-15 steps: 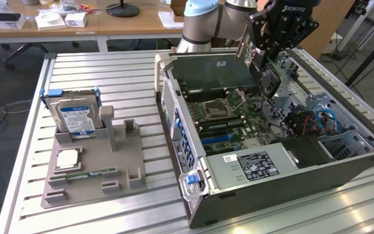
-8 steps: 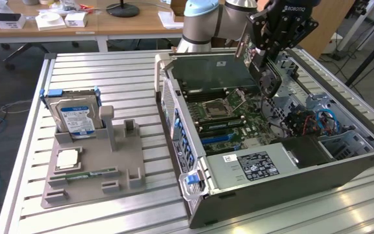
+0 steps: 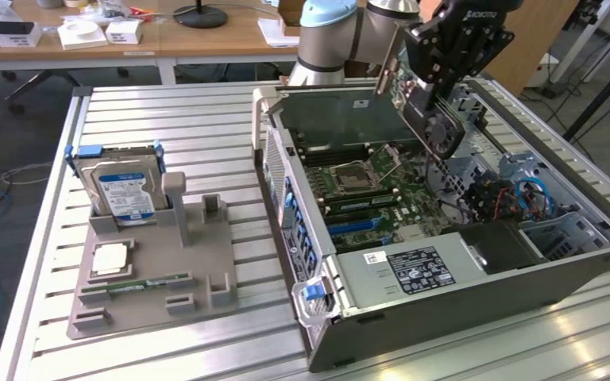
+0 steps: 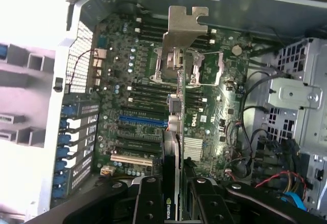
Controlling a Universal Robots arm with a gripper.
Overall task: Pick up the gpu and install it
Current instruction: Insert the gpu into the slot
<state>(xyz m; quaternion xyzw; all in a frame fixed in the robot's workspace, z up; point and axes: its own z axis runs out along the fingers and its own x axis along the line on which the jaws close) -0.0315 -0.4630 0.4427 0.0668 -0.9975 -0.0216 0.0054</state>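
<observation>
- At the exterior view's left, on the slatted table (image 3: 178, 119), a grey fixture tray (image 3: 215, 270) keeps spare parts in moulded seats. A hard drive (image 3: 125, 186) stands upright, and a processor chip (image 3: 109, 260) and a memory stick (image 3: 136, 283) lie flat. The seats probably fix each part at a known spot.
- In the middle, the computer case (image 3: 517, 294) lies on its side with the panel off. The motherboard (image 3: 380, 194) faces up, so its slots can be reached from above.
- Above the far part of the case, the gripper (image 3: 438, 87) pinches the gpu (image 3: 438, 127), one finger pressed to each face of the card. The card hangs on edge, tilted and clear of the board.
- From the wrist view, the gpu (image 4: 176, 132) shows edge-on between the gripper (image 4: 173, 203) fingers. Its silver bracket (image 4: 184, 29) sits at the end toward the case wall. It hangs over the board near the blue slot (image 4: 143, 120), not yet seated. Held by its upper edge, the connector side likely stays free.
- At the exterior view's right, coloured cables (image 3: 523, 194) sit by the drive bays, apart from the card.
</observation>
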